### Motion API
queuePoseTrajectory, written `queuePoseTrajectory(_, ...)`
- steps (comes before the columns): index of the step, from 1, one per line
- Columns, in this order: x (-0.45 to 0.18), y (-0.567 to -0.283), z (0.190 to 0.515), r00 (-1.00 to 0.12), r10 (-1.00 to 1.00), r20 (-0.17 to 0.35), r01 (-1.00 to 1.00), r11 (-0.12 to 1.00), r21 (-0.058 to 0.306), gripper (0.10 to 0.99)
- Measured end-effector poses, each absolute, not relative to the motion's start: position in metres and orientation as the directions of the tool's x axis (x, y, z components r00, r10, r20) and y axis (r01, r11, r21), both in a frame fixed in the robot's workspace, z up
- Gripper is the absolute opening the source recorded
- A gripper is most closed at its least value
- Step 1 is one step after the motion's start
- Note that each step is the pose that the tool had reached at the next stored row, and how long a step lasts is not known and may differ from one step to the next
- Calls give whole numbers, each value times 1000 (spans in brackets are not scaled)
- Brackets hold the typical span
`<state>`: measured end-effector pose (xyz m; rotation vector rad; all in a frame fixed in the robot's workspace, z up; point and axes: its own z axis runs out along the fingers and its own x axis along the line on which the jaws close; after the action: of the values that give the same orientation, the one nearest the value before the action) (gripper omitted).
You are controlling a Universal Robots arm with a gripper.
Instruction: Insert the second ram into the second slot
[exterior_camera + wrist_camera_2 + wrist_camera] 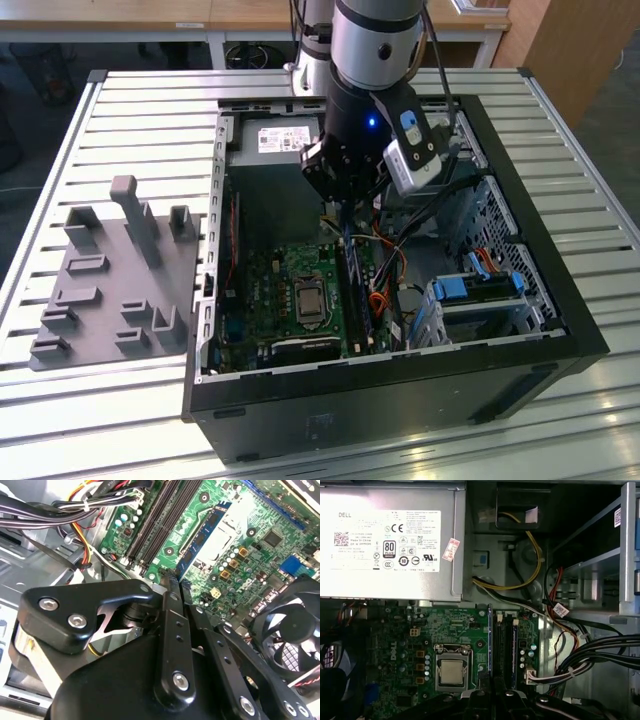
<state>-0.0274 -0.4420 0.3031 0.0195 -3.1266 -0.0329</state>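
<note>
An open computer case (400,385) is seen lying on its side on a slatted metal bench (150,110), with 1 robot arm reaching down into it from above. The gripper (346,222) is lowered over the memory slots of the green motherboard (260,290), just beside the processor socket (303,298).

In both wrist views the second ram (205,537) (491,645) is shown as a long, thin blue stick standing on edge. It is aligned with the slots and placed between the processor socket (452,672) and the dark slots (160,525) on its far side. Its near end is met by the tip of the gripper (173,580) (492,692), and the jaws are drawn close together there, pinching that end of the stick. Whether the stick is already seated in its slot or held just above it cannot be told.

Beyond the far end of the slots, the grey power supply (390,540) is fixed against the case wall, and yellow and black cables (600,650) are bundled beside it. A black fan (290,630) is seen at the motherboard's edge in the second wrist view.

In the exterior view, blue drive-bay clips (478,287) are mounted inside the case toward that view's right. A grey fixture plate (110,300) with several upright posts is laid on the bench to that view's left, well apart from the gripper.
</note>
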Motion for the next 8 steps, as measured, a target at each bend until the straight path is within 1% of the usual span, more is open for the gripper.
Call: queuePoseTrajectory(8, -27, -442, 298, -1000, -13, 15, -12, 1000, 21, 137)
